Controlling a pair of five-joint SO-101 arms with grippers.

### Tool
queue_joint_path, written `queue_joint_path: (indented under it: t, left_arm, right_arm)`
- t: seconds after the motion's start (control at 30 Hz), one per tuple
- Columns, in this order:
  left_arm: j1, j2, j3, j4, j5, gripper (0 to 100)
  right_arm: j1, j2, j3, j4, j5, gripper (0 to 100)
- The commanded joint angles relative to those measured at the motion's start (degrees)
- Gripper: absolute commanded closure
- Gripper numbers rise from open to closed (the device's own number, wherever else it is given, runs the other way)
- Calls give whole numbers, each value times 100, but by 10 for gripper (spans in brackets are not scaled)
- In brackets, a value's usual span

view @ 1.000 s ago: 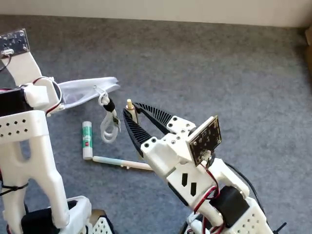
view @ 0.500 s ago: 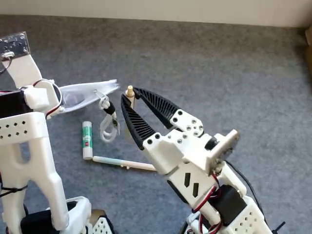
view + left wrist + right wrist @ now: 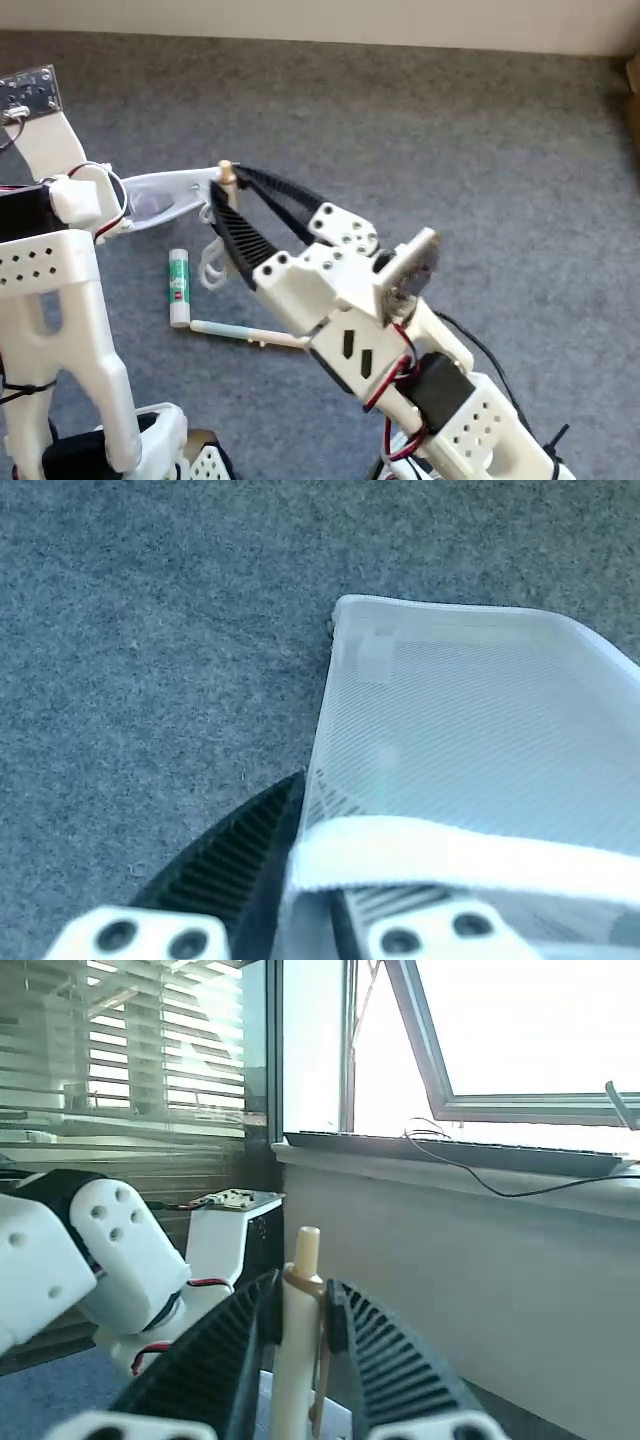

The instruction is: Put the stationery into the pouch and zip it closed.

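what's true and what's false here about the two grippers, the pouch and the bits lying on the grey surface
1. The right gripper is shut on a cream pen. True.
2. The left gripper is open and holds nothing. False: it is shut on the edge of the pouch.
3. The glue stick lies on the carpet, outside the pouch. True.
4. The long pale stick is inside the pouch. False: it lies on the carpet near the glue stick.
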Motion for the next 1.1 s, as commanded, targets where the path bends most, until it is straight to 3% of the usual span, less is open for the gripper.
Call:
queue_joint_path:
  t: [0.0,0.33,0.47,0.6,1.07]
  left_arm:
    - [57,101,31,-70,44,994]
    - [57,101,13,-88,44,994]
    - [57,101,13,-88,44,994]
    - [57,101,22,-88,44,994]
    - [57,101,40,-88,26,994]
  right_arm:
    - [-242,242,-831,-163,0,993]
    - [-330,1719,-2484,-171,0,993]
    - [-321,2352,-2818,-980,0,993]
    - [-303,2914,-2818,-1842,0,993]
    - [180,3723,-2440,-1912,0,993]
